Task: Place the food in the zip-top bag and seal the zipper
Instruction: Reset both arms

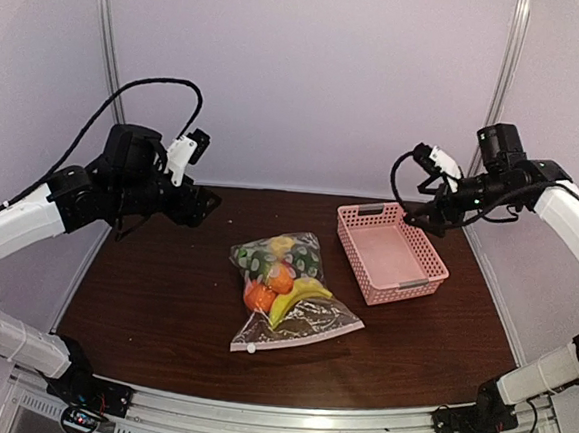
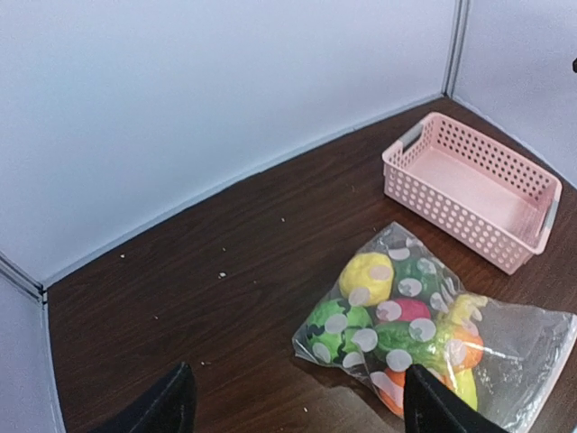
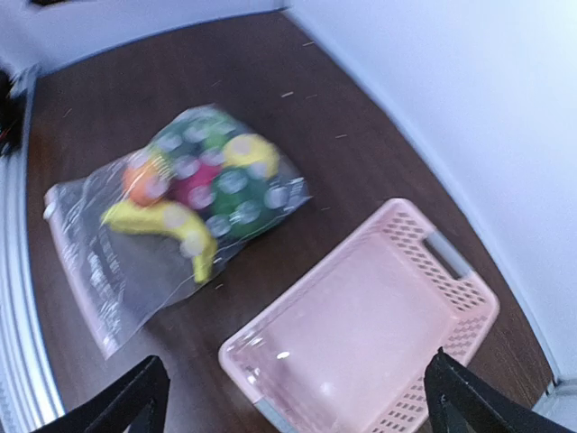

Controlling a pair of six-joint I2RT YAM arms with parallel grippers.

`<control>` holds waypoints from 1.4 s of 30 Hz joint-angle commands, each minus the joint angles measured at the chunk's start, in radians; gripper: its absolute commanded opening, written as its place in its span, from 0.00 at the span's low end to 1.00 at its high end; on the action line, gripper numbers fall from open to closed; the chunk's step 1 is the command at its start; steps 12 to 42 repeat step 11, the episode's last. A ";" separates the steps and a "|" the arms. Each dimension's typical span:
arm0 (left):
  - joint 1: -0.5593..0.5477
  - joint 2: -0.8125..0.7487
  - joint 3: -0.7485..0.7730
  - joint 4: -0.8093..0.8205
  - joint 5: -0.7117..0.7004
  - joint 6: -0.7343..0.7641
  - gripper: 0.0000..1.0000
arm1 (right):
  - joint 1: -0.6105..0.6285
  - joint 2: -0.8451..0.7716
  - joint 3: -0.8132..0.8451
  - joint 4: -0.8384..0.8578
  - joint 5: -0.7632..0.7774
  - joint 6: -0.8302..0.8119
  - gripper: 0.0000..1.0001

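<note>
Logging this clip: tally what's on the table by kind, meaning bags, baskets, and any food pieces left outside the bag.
Zip-top bag: 1, with the toy food inside
Pink basket: 1
Food pieces outside the bag: 0
Total: 2

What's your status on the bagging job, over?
Left tool and right tool open, raised, holding nothing. Food inside bag, flat on table; zipper seal unclear. Basket apart, not in the way.
</note>
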 commanded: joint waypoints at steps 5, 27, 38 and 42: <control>0.000 -0.024 0.093 0.134 -0.179 -0.028 0.88 | -0.114 -0.029 -0.047 0.564 0.315 0.682 1.00; 0.000 -0.046 0.060 0.184 -0.201 -0.031 0.88 | -0.113 -0.059 -0.113 0.585 0.351 0.643 1.00; 0.000 -0.046 0.060 0.184 -0.201 -0.031 0.88 | -0.113 -0.059 -0.113 0.585 0.351 0.643 1.00; 0.000 -0.046 0.060 0.184 -0.201 -0.031 0.88 | -0.113 -0.059 -0.113 0.585 0.351 0.643 1.00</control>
